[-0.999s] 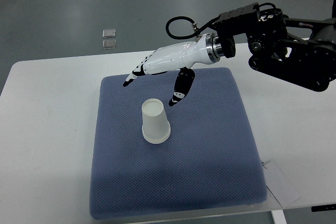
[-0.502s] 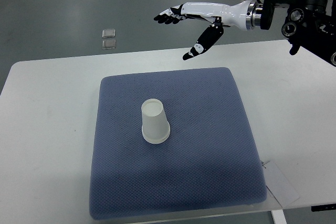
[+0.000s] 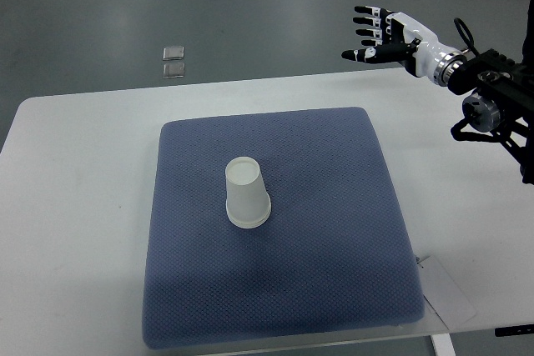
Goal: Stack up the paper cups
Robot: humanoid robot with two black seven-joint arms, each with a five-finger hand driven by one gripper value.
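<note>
The paper cup (image 3: 247, 195) stands upside down near the middle of the blue mat (image 3: 334, 231), its wider rim down on the fabric and its closed base facing up. A double edge at the rim suggests it may already be two cups nested, though that is hard to tell from above. It is likely very light and thin-walled: stiff enough to keep its shape, but easy to dent or crush under a hard squeeze, and light enough to tip or slide on the mat if nudged from one side. Its smooth tapered wall could slip upward out of a loose grip. The best hold is probably around the side wall at mid height or a little lower, thumb on one side and fingers opposite, with gentle pressure only.

The right hand (image 3: 390, 32) is raised above the far right edge of the white surface (image 3: 75, 172), its fingers (image 3: 365, 22) spread apart and holding nothing, pointing toward the left. The cup lies well apart from those fingertips, far toward the robot's side and to their left, with a broad stretch of mat between. Nothing stands between fingers and cup. The left arm does not show.
</note>
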